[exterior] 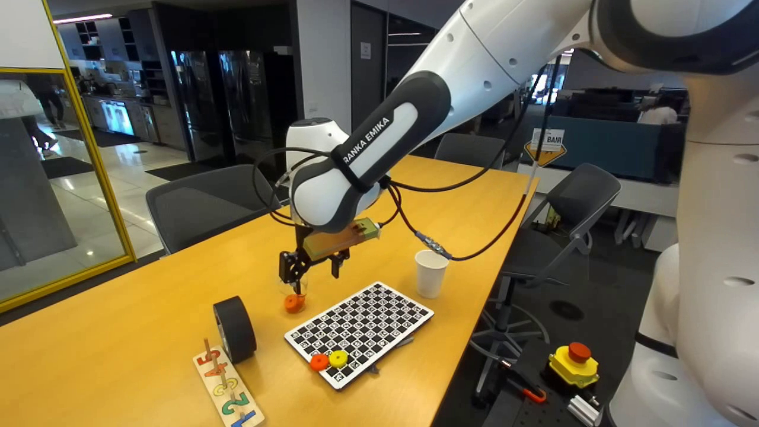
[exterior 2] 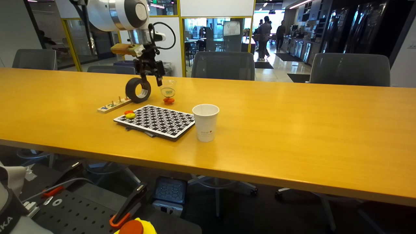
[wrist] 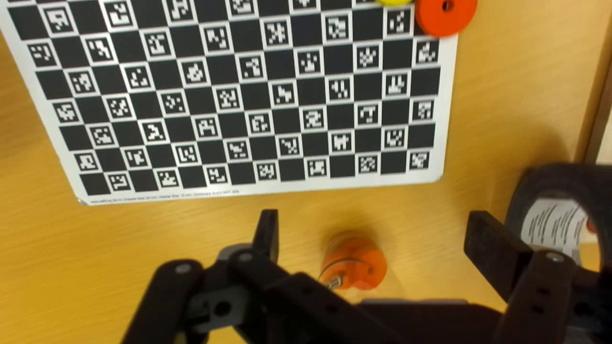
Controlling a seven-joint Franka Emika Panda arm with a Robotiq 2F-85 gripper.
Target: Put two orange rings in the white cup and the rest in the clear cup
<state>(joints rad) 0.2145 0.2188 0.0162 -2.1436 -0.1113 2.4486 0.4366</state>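
Getting the loose orange ring (wrist: 445,21) off the checkered board (exterior: 367,320) is my job now, I think. My pincer (wrist: 370,234) is spread wide, holding nothing. Right by it is the clear cup (exterior 2: 168,92), with orange rings (wrist: 356,263) inside. I should go straight up to miss that cup, then close on the orange ring, not the yellow ring (exterior: 338,358) beside it. Both exterior views show the white cup (exterior 2: 206,125), beside the board; the wrist view doesn't. No view shows its inside bottom.
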